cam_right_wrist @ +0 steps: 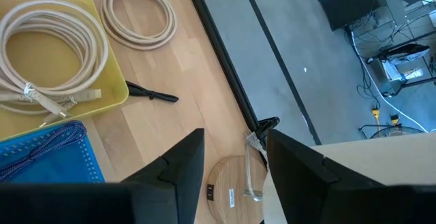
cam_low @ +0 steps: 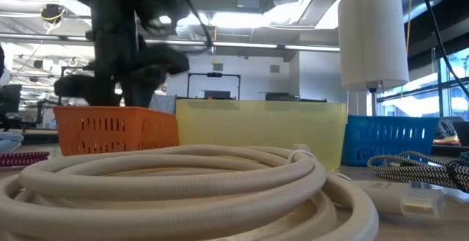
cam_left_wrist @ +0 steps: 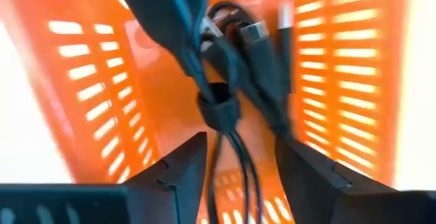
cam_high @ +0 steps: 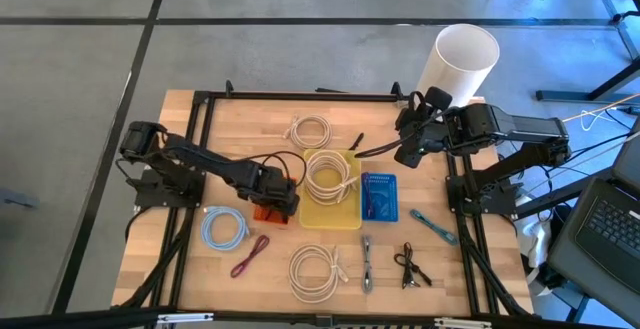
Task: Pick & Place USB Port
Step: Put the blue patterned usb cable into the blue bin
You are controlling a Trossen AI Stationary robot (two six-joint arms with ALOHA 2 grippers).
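A black USB cable (cam_left_wrist: pixel 218 108), bundled with a black tie, lies inside the orange basket (cam_left_wrist: pixel 340 60), its metal plugs (cam_left_wrist: pixel 255 33) toward the basket's wall. My left gripper (cam_left_wrist: pixel 238 149) points down into that orange basket (cam_high: pixel 262 215), open, with a finger on either side of the cable's strands and not touching them. In the low view the left arm stands over the orange basket (cam_low: pixel 117 127). My right gripper (cam_high: pixel 408 151) waits raised at the table's far right, open, with nothing between its fingers (cam_right_wrist: pixel 177 163).
A yellow basket (cam_high: pixel 340 217) with a cream cable coil and a blue basket (cam_high: pixel 378 197) stand right of the orange one. Cream coils (cam_high: pixel 310 129) (cam_high: pixel 318 272), a light blue coil (cam_high: pixel 224 227), a maroon cable (cam_high: pixel 250 256) and black cables (cam_high: pixel 410 264) lie loose. A white roll (cam_high: pixel 465 59) stands far right.
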